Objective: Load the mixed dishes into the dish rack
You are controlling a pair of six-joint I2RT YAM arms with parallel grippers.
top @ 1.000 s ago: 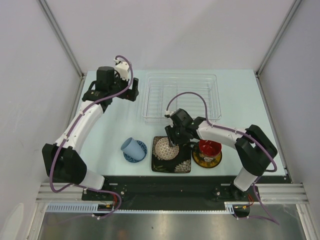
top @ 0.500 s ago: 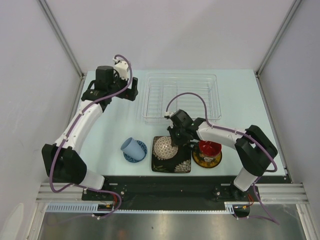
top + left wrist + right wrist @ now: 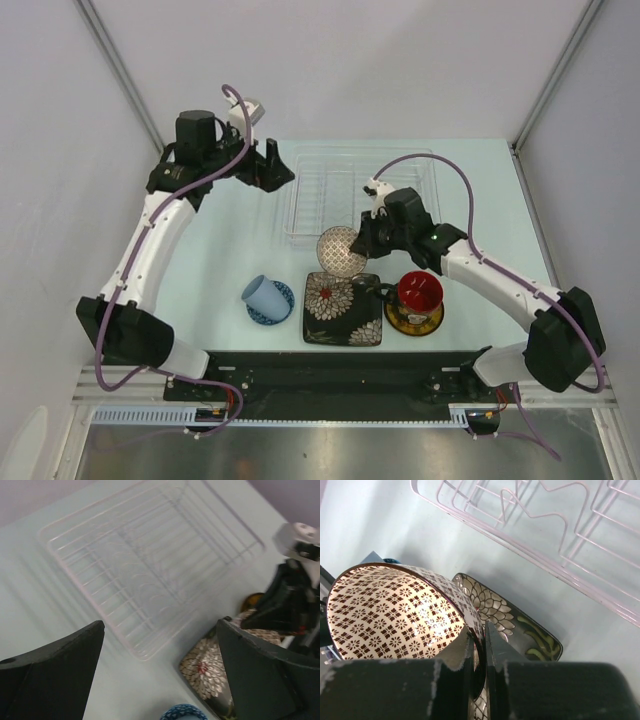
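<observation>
Right hand (image 3: 479,645) pinches the beige lattice-patterned bowl (image 3: 395,612) by its rim above the black square floral plate (image 3: 343,308); left hand (image 3: 278,172) spread wide; clear plastic dish rack (image 3: 330,190) holds nothing yet.

lattice bowl (image 3: 340,250) aloft, tilted sideways

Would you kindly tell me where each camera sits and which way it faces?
Top external: above and behind the robot, looking down; both arms show, the right gripper holding the lattice bowl near the black plate.
Left wrist: on the left arm, facing the dish rack; its open jaws frame the view.
Right wrist: on the right arm, looking along its shut jaws at the bowl.
Shared: both wrist views show rack and plate.
</observation>
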